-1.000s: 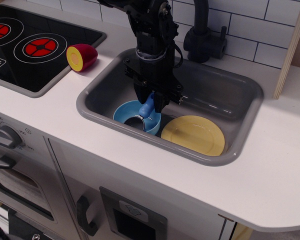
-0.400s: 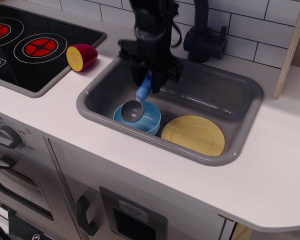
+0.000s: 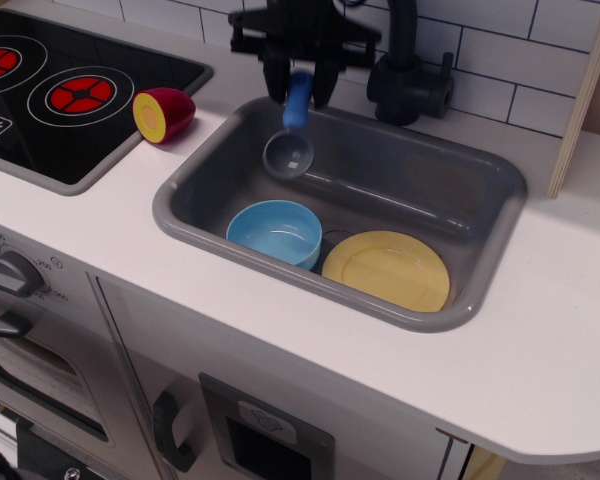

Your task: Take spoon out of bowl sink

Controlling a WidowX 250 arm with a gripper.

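Observation:
My gripper is shut on the blue handle of the spoon and holds it in the air above the back left part of the grey sink. The spoon hangs with its grey scoop down, well above the light-blue bowl. The bowl sits empty at the front left of the sink floor.
A flat yellow plate lies in the sink to the right of the bowl. A dark faucet stands behind the sink. A red and yellow toy fruit half lies on the white counter beside the black stovetop.
My gripper has risen and moved back with the spoon. The scoop has come out of the bowl and now hangs clear above it.

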